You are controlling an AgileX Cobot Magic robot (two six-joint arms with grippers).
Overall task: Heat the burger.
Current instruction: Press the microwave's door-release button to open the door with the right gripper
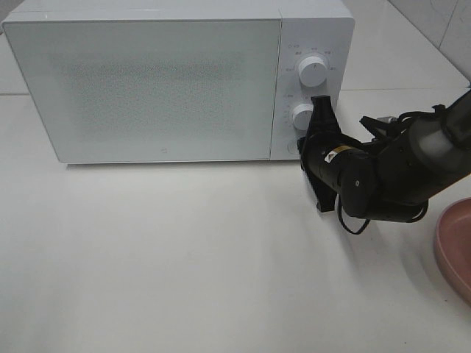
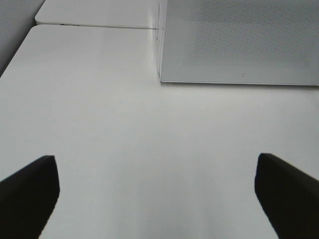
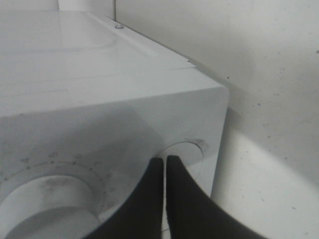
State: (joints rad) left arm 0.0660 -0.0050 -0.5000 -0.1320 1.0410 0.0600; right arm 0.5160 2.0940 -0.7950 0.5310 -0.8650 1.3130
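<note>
White enamelled microwave oven [image 1: 147, 81] stands at the back of the pale tabletop [image 1: 184, 265], its frosted door shut. No burger shows in any view. It probably sits behind that door, but the speckled glass hides the inside, so its look cannot be told. The shallow pink round plate [image 1: 455, 243] at the table's right edge looks bare where visible. The right gripper [image 3: 165, 160] has its black fingers pinched together, empty, tips against the round push-button [image 3: 192, 148] beside the lower dial [image 1: 302, 116]. The left gripper [image 2: 157, 199] hangs spread wide above the table, holding nothing. A burger should be light, soft and apt to slide apart, so grip it low across the bun, gently.
</note>
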